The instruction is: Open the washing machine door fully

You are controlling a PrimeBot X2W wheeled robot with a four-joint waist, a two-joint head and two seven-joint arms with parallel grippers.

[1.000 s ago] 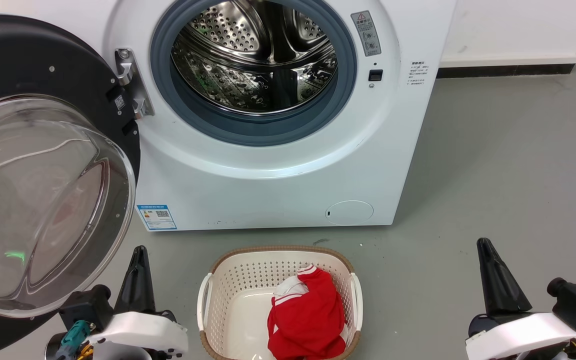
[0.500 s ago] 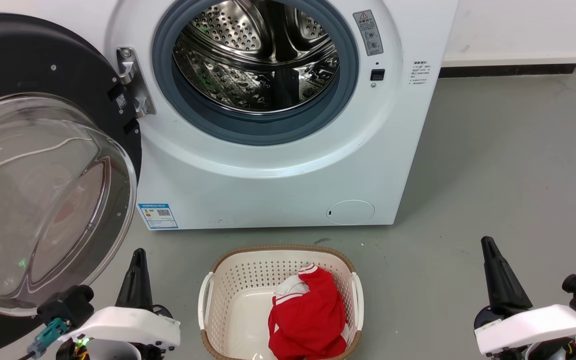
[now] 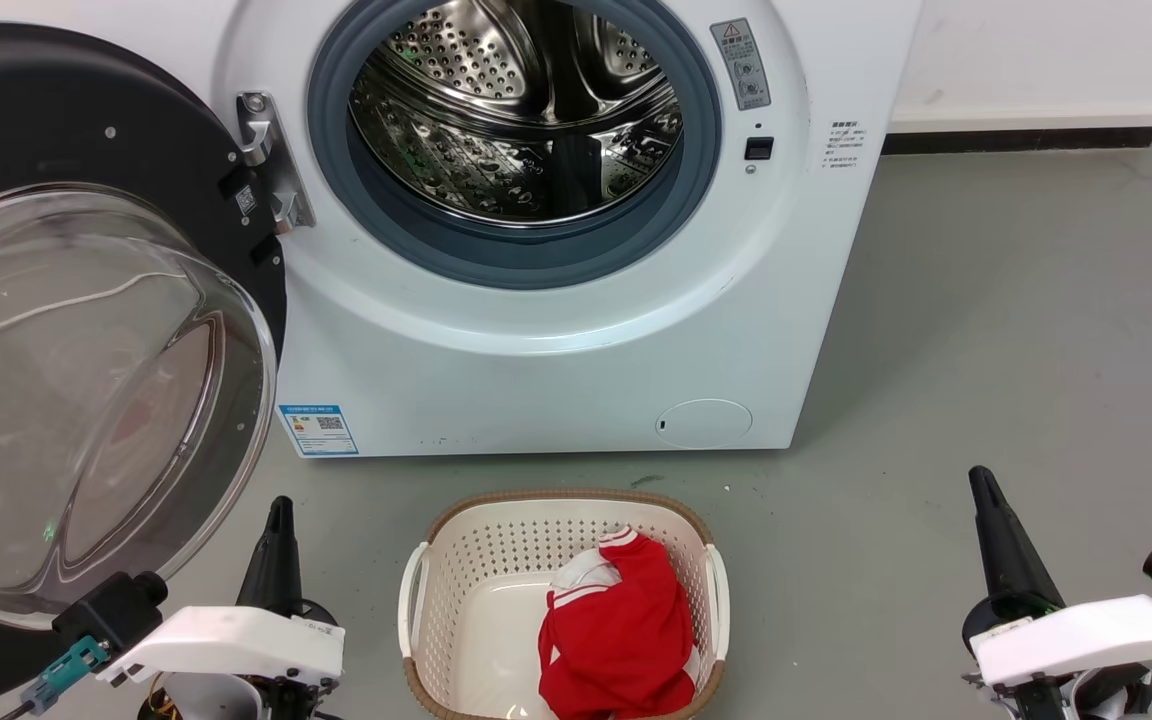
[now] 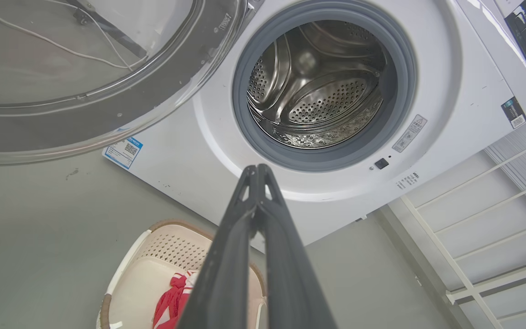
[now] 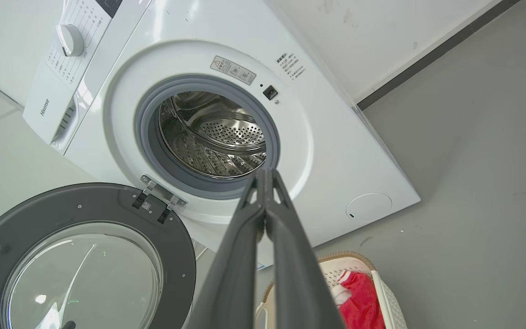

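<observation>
The white washing machine (image 3: pixel 556 370) stands ahead with its steel drum (image 3: pixel 516 110) exposed inside a grey gasket. The washing machine door (image 3: pixel 86 150), black-rimmed with a bulging clear glass bowl (image 3: pixel 86 400), is swung wide to the left on its metal hinge (image 3: pixel 271 165). My left gripper (image 3: pixel 281 505) is low at the left, shut and empty, just right of the glass bowl, apart from it. Low at the right, my right gripper (image 3: pixel 981 475) is shut and empty over the floor. Both wrist views show the shut gripper tips (image 4: pixel 257 169) (image 5: pixel 265 172) before the drum opening.
A cream laundry basket (image 3: pixel 436 590) with a red and white garment (image 3: pixel 616 630) sits on the grey floor between my arms. The white wall with its dark baseboard (image 3: pixel 1016 140) runs to the right of the machine. A white rack (image 4: pixel 482 237) stands beside the machine.
Both arms have turned and shifted slightly outward in the head view. The picture shifted a little to the right; the door stays wide open.
</observation>
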